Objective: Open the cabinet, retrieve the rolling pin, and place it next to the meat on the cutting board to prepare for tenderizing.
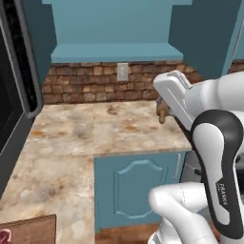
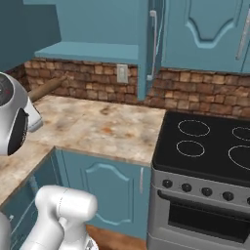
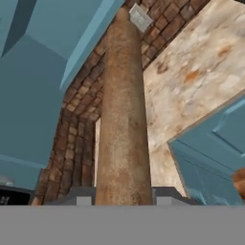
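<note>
My gripper is shut on the rolling pin, a tan-brown wooden cylinder that runs straight up from between the fingers in the hand view. The rolling pin pokes out from behind my white hand over the counter, and one end of it shows beside the arm. The cabinet stands open above the counter, its teal shelf bare, its door swung out edge-on. At the lower left lies the cutting board with the red-pink meat on its corner, far below and left of my gripper.
A black appliance with a thick grey handle juts out on the left. A stove with a black cooktop stands to the right of the marbled counter. A wall outlet sits on the brick backsplash.
</note>
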Motion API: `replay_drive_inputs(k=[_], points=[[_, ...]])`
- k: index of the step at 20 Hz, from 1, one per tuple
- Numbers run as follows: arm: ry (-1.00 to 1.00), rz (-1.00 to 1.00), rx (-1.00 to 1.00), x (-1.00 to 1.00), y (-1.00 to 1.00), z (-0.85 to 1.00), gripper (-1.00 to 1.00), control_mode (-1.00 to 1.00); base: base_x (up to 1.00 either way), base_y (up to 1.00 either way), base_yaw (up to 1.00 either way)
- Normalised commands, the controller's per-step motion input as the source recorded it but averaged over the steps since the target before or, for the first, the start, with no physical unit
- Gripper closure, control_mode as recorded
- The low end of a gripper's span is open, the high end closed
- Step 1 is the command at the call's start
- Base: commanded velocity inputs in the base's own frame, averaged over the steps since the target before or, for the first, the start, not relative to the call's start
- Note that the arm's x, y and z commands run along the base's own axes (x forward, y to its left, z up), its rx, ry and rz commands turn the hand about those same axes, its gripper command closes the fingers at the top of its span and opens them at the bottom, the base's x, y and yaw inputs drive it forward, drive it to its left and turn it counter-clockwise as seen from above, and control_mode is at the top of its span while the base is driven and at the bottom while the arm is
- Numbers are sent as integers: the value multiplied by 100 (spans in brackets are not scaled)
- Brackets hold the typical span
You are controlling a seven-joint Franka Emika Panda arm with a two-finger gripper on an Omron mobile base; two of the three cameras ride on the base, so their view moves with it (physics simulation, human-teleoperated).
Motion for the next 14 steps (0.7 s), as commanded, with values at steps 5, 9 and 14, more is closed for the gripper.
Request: replay_drive_inputs(k=[5, 9, 14], points=[[0, 0, 0, 0, 0, 0, 100, 100, 26, -95, 28], [0, 0, 0, 0, 0, 0, 100, 100, -56, -50, 20], [0, 0, 0, 0, 0, 0, 100, 100, -84, -6, 20]])
